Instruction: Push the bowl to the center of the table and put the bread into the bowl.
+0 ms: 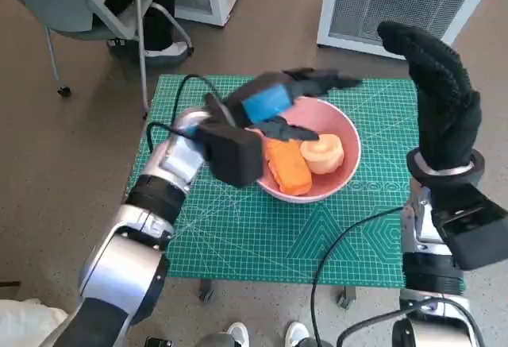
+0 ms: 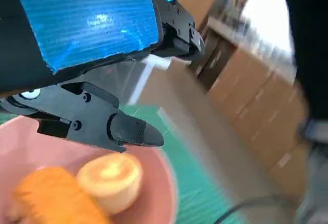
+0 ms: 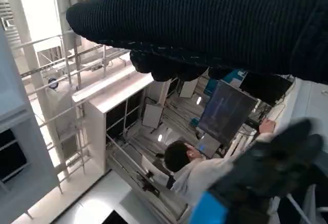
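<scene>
Two pieces of bread sit in the pink bowl (image 1: 343,136) in the head view: an orange loaf-shaped bread (image 1: 289,167) and, touching it on the robot's right, a round pale bread (image 1: 324,153). Bowl stands on the green cutting mat (image 1: 262,236) covering the table, roughly mid-table, slightly toward the far edge. Left hand (image 1: 274,102) hovers over the bowl's left rim, blue tape up, fingers spread and holding nothing. Right hand (image 1: 436,97) raised upright off the right side of the table, well apart from the bowl, fingers extended together, empty. Grey chair (image 1: 87,9) and a person's legs beyond the far-left corner; white vented unit (image 1: 405,1) on the floor at far right; shoe tips at the near edge. Left wrist view: blue-taped back of the left hand (image 2: 87,55), one black finger (image 2: 128,130) pointing just above the round bread (image 2: 110,179), not touching; orange bread (image 2: 54,198) beside it inside the bowl (image 2: 164,183). Right wrist view, turned over: knitted glove (image 3: 205,24) as a dark band, a seated person (image 3: 197,170) at a monitor, the left hand (image 3: 256,183) blurred in the near corner.
</scene>
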Motion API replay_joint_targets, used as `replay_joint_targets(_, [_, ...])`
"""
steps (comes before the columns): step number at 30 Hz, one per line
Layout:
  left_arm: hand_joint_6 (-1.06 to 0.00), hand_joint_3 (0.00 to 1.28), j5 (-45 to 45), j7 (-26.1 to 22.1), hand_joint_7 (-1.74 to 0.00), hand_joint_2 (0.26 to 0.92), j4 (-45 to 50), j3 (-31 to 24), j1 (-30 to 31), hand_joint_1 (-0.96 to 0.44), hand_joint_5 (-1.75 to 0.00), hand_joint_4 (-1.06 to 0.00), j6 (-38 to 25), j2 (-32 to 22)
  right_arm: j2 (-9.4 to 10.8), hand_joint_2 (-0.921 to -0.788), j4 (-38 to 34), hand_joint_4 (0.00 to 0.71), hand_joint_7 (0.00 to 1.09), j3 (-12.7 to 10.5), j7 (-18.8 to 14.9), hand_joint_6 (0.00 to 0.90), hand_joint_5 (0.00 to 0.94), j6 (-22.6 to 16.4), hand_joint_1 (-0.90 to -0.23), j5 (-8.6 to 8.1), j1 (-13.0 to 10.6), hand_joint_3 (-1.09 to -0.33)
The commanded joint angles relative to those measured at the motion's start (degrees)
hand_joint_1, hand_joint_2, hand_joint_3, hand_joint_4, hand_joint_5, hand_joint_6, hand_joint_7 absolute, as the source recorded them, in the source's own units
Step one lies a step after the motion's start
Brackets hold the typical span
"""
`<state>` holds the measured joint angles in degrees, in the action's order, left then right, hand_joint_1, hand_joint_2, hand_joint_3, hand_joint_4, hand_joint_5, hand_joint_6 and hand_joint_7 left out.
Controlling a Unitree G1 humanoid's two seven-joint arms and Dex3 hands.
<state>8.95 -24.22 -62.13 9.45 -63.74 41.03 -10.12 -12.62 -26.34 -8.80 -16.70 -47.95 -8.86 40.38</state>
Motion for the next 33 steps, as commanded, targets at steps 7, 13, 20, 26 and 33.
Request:
replay_joint_targets(7, [-0.25,0.27,-13.69,0.6,-0.8,0.921,11.3,-9.77,5.98,-0.22,-0.57,-0.4,0.07,3.86,-0.54,-0.921,1.81,0.336,0.6,-0.39,1.26,0.059,0.0,1.99,-0.604,0.39,-0.78,-0.751])
replay_joint_targets(13, [-0.13,0.36,-18.67,3.25,-0.92,0.921,16.88,-13.26,9.85,-0.29,-0.67,-0.22,0.49,7.08,-0.31,-0.921,3.23,0.337,0.6,-0.27,2.99,0.061,0.001,3.59,-0.606,1.49,-0.2,-0.75])
replay_joint_targets(20, [-0.09,0.42,-19.43,6.41,-0.93,0.921,20.39,-14.42,12.24,-0.35,-0.6,-0.17,1.69,10.05,0.03,-0.921,5.24,0.342,0.6,0.32,5.21,0.062,0.003,5.56,-0.613,3.28,0.24,-0.743])
replay_joint_targets(26, [-0.01,0.47,-18.66,6.56,-0.99,0.921,23.01,-14.1,13.84,-0.39,-0.63,-0.12,1.05,9.73,0.16,-0.921,7.44,0.343,0.6,1.06,6.46,0.063,0.003,7.31,-0.625,4.64,-0.03,-0.74])
replay_joint_targets(33, [0.0,0.51,-17.88,6.62,-1.0,0.921,26.31,-13.38,15.97,-0.42,-0.64,-0.11,-0.02,9.69,-0.09,-0.921,8.4,0.339,0.61,1.64,6.72,0.062,0.001,8.08,-0.624,5.44,-0.38,-0.745])
